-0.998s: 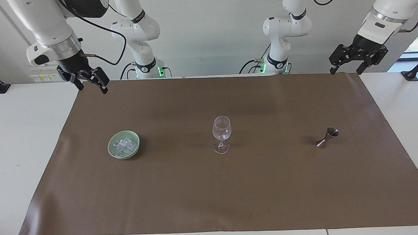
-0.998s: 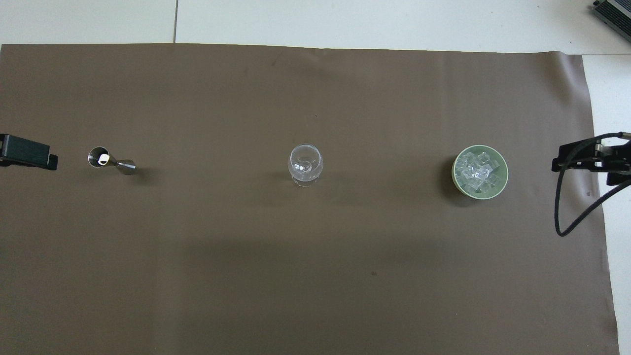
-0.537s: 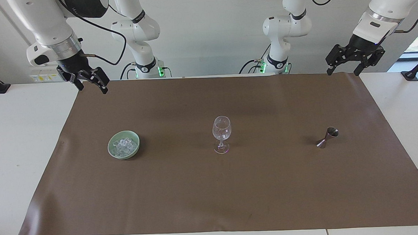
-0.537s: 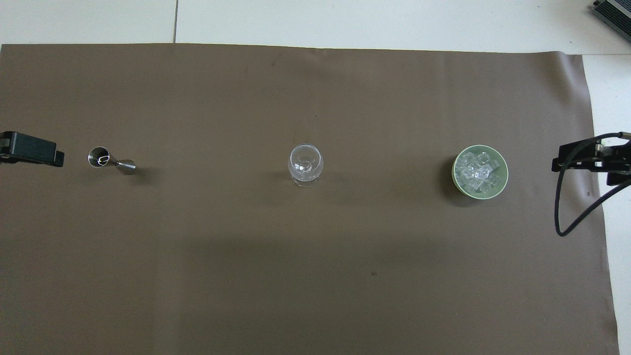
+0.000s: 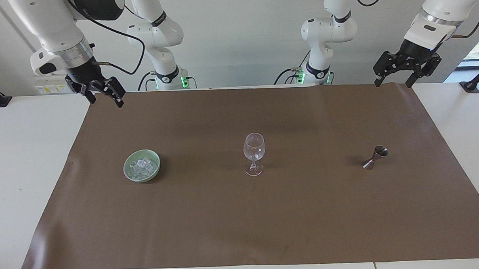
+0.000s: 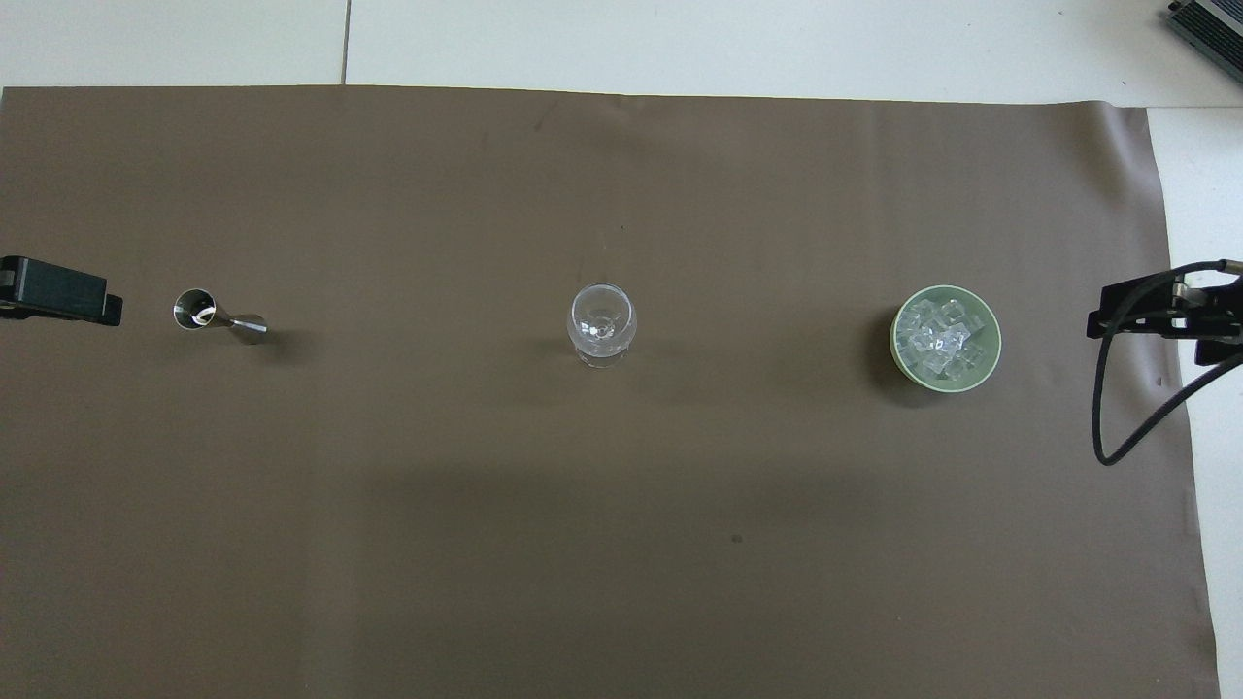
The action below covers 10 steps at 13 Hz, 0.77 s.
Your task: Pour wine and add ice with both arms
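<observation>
On the brown rectangular mat [image 5: 243, 215], the clear stemmed wine glass [image 5: 254, 153] stands upright at the centre. The pale green round bowl [image 5: 141, 166] holding the clear glassy ice cubes [image 5: 142, 167] sits at nine o'clock from it in the facing view; the small steel hourglass-shaped jigger [image 5: 375, 157] stands at three o'clock. The right gripper [image 5: 103, 96] hangs above the mat's corner at eleven o'clock, fingers apart, empty. The left gripper [image 5: 394, 80] hangs at one o'clock, likewise spread and empty.

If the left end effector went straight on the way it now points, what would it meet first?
Probably the brown mat near its edge at the left arm's end. The open left end effector points down, raised, apart from the jigger; depth is uncertain.
</observation>
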Motion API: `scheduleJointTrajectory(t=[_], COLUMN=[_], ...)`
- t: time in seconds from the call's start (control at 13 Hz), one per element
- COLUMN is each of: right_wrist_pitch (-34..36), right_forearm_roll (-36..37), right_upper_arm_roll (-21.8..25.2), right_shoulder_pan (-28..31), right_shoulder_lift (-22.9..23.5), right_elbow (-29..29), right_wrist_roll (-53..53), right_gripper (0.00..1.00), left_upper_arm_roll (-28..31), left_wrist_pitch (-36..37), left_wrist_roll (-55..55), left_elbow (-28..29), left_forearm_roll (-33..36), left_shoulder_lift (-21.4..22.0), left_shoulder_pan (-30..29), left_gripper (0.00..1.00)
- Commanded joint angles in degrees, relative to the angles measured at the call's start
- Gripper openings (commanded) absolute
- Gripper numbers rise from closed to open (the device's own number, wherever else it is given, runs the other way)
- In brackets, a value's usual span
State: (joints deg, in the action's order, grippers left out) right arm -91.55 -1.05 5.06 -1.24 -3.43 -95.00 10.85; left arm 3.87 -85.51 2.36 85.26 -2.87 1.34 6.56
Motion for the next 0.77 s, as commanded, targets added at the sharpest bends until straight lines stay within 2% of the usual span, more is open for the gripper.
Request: scheduleJointTrajectory(t=[0.0, 0.31, 0.54, 0.69], right_wrist_pitch=[0.3, 0.3, 0.3, 0.3], right_forearm_roll=[-1.3, -1.3, -1.3, -1.3], right_upper_arm_roll=[-0.1, -0.1, -0.1, -0.1], right_shoulder_pan=[0.4, 0.4, 0.4, 0.4], right_shoulder_lift=[-0.4, -0.4, -0.4, -0.4], right_elbow=[-0.3, -0.3, -0.3, -0.3], right_wrist_roll=[-1.0, -1.0, -1.0, -1.0], right_gripper=[1.0, 1.0, 1.0, 1.0], left_upper_arm_roll=[0.9, 1.1, 1.1, 1.1], left_wrist_pitch=[0.1, 0.8, -1.1, -1.6], left_wrist_roll=[-0.3, -0.3, -0.3, -0.3], left_elbow=[1.3, 0.6, -0.3, -2.4], left_forearm_roll=[-0.4, -1.1, -3.2, -4.4], left_shoulder_lift=[0.9, -0.5, -4.7, -9.1], left_shoulder_pan=[-0.1, -1.5, -4.8, -7.5], left_gripper=[1.0, 1.0, 1.0, 1.0])
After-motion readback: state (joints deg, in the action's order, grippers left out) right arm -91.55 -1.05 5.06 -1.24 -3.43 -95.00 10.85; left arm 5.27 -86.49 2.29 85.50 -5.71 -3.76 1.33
